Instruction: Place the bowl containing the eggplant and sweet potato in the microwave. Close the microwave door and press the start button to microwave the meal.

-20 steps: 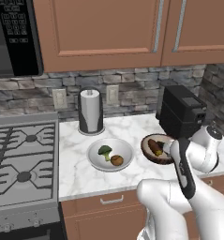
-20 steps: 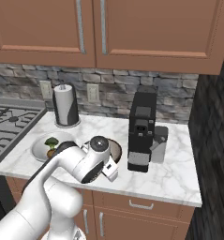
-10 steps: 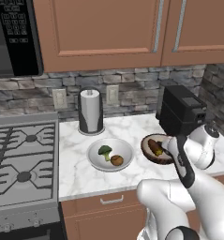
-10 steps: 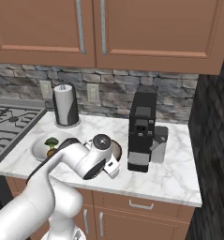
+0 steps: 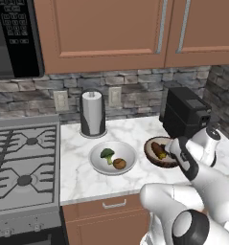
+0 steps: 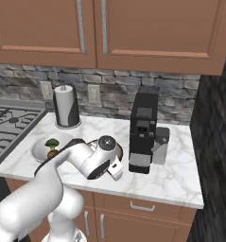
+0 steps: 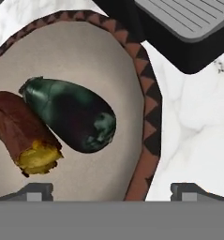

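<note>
Gripper (image 7: pixel 111 190) hangs over the bowl (image 7: pixel 150 117) near the counter's front edge, fingers apart astride its rim, probably to grasp it.

Glossy white arm (image 5: pixel 202 191), dark joints

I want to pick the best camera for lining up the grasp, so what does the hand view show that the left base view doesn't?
Hand view alone: the gripper fingertips spread either side of the bowl rim, the zigzag pattern on that rim, the eggplant lying against the sweet potato, and the coffee machine's drip tray.

Left base view alone: the microwave, stove, paper towel roll, white bowl with broccoli, and the whole coffee machine.

Both: the bowl with its vegetables on the marble counter.
</note>
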